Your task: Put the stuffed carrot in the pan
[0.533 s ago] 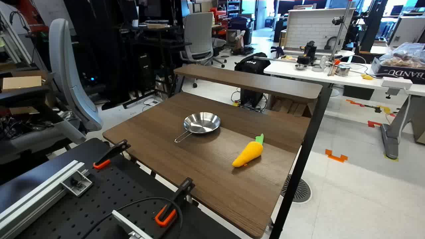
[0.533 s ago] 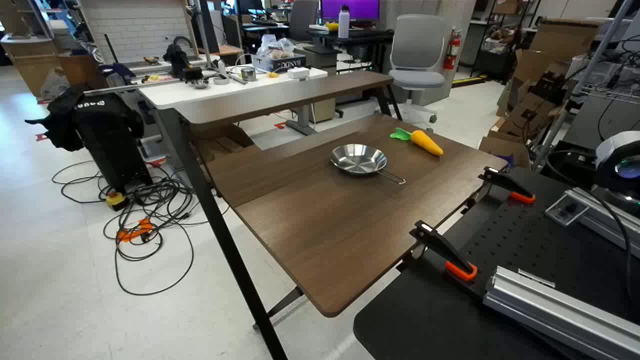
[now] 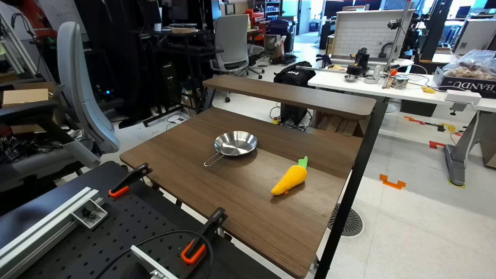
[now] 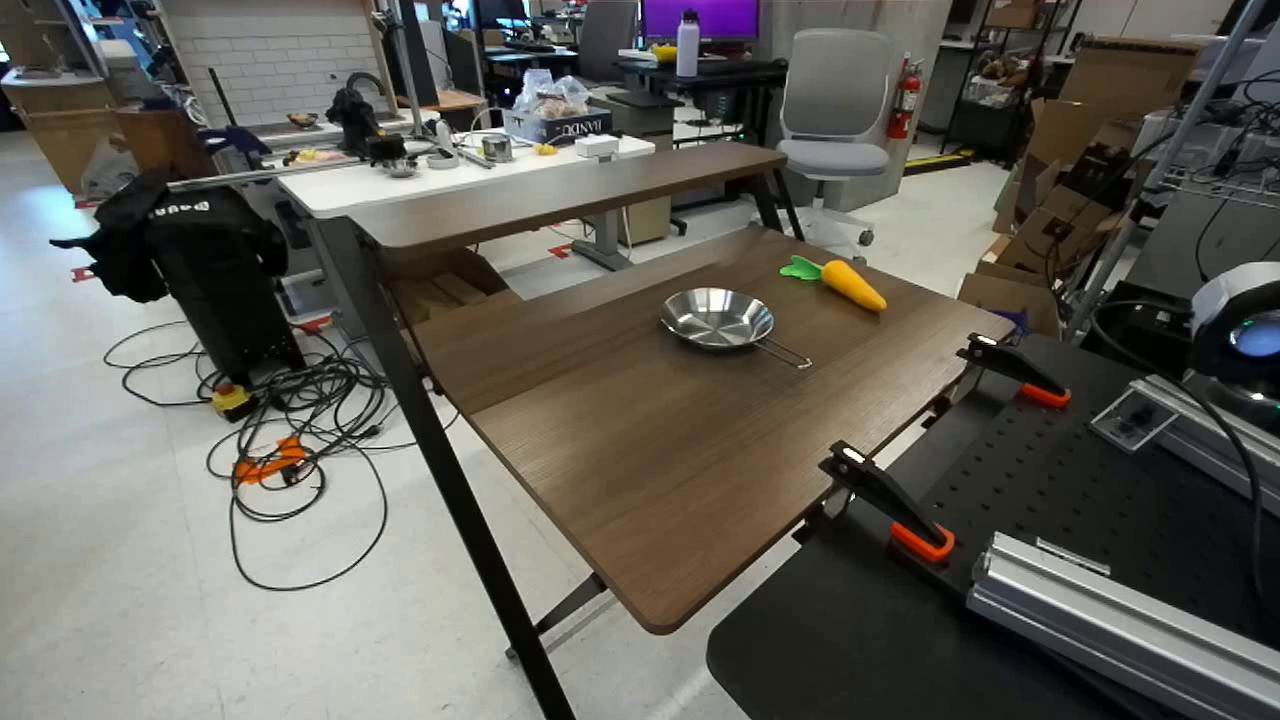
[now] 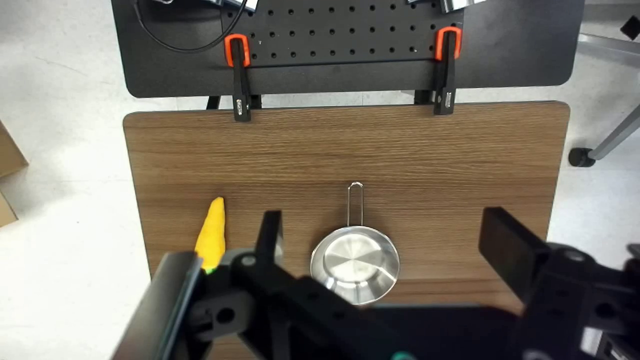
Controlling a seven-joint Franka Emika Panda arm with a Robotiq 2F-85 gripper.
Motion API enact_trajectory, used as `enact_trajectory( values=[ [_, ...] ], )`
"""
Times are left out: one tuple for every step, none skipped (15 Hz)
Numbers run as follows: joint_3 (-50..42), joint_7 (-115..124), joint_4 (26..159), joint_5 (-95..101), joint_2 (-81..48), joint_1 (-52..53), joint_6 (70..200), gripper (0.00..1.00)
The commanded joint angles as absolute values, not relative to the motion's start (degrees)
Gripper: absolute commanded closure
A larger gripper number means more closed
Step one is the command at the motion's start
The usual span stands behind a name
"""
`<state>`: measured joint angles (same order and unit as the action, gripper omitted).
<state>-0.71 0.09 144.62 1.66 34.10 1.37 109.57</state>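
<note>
The stuffed carrot, orange-yellow with a green top, lies on its side on the brown table in both exterior views [image 3: 290, 180] [image 4: 853, 286]. In the wrist view the carrot [image 5: 212, 234] is at the left, its green end mostly hidden behind the gripper. The silver pan stands upright on the table in both exterior views [image 3: 235, 144] [image 4: 716, 318], apart from the carrot, with nothing in it. The pan [image 5: 354, 262] is near the middle of the wrist view. My gripper [image 5: 384, 220] is open and empty, high above the table. Its fingers are outside both exterior views.
The brown table [image 3: 248, 209] has a raised shelf [image 3: 286, 95] along its far side. A black perforated board [image 3: 147, 240] adjoins the near edge, with two black-orange clamps [image 5: 241, 80] [image 5: 446, 70] at the join. Part of the arm [image 4: 1245, 330] shows at a frame edge.
</note>
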Motion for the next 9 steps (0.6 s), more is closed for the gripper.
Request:
enact_trajectory(
  values=[
    [-0.4,-0.3,144.8,1.6,34.0,0.9,109.8,0.0],
    [-0.5,-0.3,144.8,1.6,33.9,0.8,109.8,0.0],
    [-0.5,-0.3,145.0,1.7,33.7,0.7,109.9,0.0],
    [-0.6,-0.3,145.1,1.6,33.6,0.7,110.0,0.0],
    [-0.7,-0.3,145.3,1.7,33.5,0.6,110.2,0.0],
    [-0.8,-0.3,145.5,1.7,33.3,0.6,110.2,0.0],
    [-0.9,-0.4,145.7,1.7,33.2,0.5,110.3,0.0],
    [-1.0,-0.5,145.8,1.7,33.1,0.4,110.2,0.0],
    [-1.2,-0.5,146.0,1.8,32.9,0.3,110.4,0.0]
  ],
)
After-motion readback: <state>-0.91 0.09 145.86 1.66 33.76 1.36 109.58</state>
